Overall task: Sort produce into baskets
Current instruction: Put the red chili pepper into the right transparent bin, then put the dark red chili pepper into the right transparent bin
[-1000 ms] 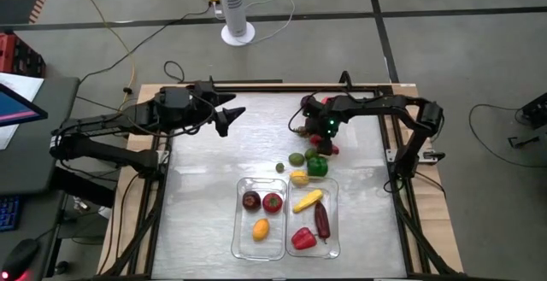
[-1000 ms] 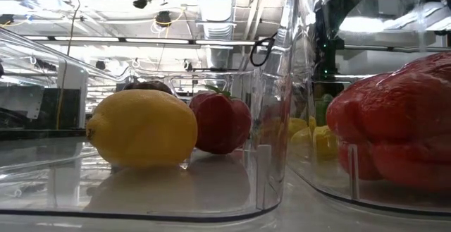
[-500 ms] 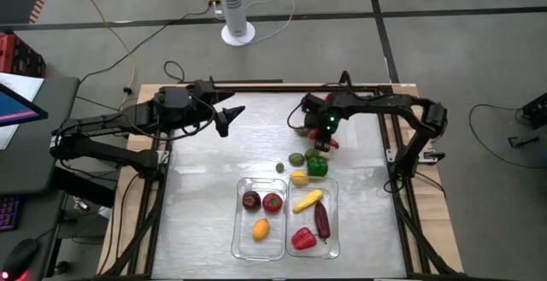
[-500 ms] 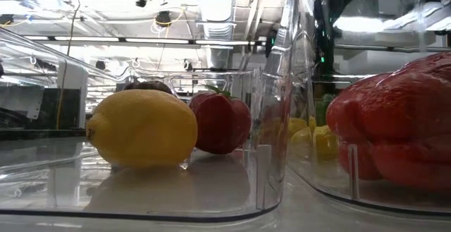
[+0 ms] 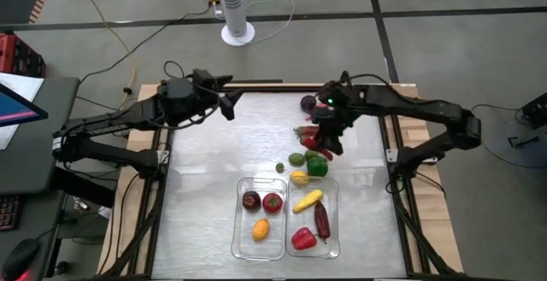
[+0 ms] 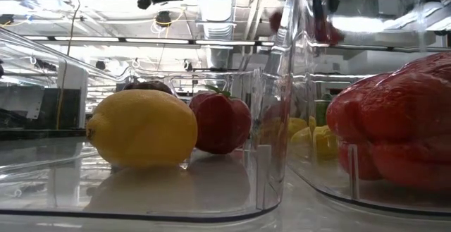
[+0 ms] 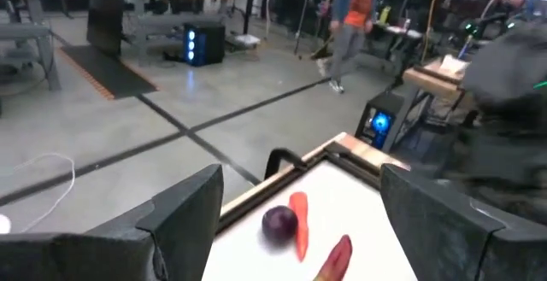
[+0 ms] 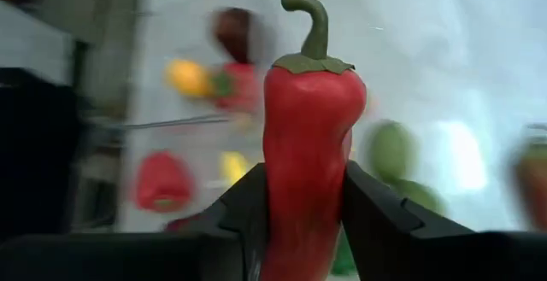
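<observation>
Clamping a red chilli (image 8: 309, 136), my right gripper (image 5: 329, 136) hangs above the loose produce (image 5: 308, 163). My left gripper (image 5: 229, 103) waits spread wide, empty, at the table's far edge (image 5: 256, 84).

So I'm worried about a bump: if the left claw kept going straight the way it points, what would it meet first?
Probably the dark purple round piece, lying beside the carrot near the table's far edge. The open left claw faces it, though depth is hard to judge.

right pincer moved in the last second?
Yes. The right pincer, shut on a red chilli, mainly lifted up from the table.
</observation>
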`<action>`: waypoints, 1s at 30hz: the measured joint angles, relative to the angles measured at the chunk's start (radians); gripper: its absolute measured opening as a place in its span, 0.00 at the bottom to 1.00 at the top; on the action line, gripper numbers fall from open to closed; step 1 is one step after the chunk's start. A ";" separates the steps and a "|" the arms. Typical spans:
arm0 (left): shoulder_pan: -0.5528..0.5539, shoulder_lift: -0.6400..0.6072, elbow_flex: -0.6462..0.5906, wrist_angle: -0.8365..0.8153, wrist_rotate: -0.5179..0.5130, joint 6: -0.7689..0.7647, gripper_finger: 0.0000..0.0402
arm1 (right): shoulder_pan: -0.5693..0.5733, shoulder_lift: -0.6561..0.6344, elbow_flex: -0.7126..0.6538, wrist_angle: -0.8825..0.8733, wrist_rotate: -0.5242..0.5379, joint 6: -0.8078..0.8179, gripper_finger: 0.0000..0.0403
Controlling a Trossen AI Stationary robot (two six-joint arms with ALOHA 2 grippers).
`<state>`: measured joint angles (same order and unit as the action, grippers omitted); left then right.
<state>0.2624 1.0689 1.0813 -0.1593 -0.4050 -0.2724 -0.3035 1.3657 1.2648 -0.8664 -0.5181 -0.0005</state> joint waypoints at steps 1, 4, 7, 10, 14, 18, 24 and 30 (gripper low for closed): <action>0.005 0.010 0.000 0.012 0.000 -0.002 0.75 | 0.019 -0.010 0.000 0.006 -0.026 0.011 0.40; 0.007 0.038 0.000 0.075 0.000 -0.023 0.75 | 0.088 -0.020 0.000 0.020 -0.063 0.039 0.40; 0.006 0.069 0.000 0.137 0.010 -0.036 0.75 | 0.161 -0.014 0.000 0.025 -0.058 0.044 0.40; 0.006 0.082 0.000 0.187 0.051 -0.039 0.75 | 0.219 0.006 0.000 0.022 -0.025 0.030 0.41; 0.006 0.090 0.000 0.215 0.071 -0.039 0.75 | 0.268 0.048 -0.001 0.002 0.005 0.034 0.42; 0.006 0.090 0.000 0.226 0.068 -0.032 0.75 | 0.307 0.097 -0.002 -0.021 0.007 0.021 0.46; 0.005 0.090 0.000 0.212 0.086 -0.037 0.75 | 0.338 0.160 -0.002 -0.022 -0.047 0.015 0.59; 0.005 0.089 0.000 0.215 0.120 -0.039 0.75 | 0.289 0.135 -0.003 -0.039 -0.017 0.011 0.67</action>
<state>0.2672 1.1580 1.0813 0.0556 -0.2854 -0.3114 -0.0142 1.5005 1.2621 -0.9057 -0.5355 0.0109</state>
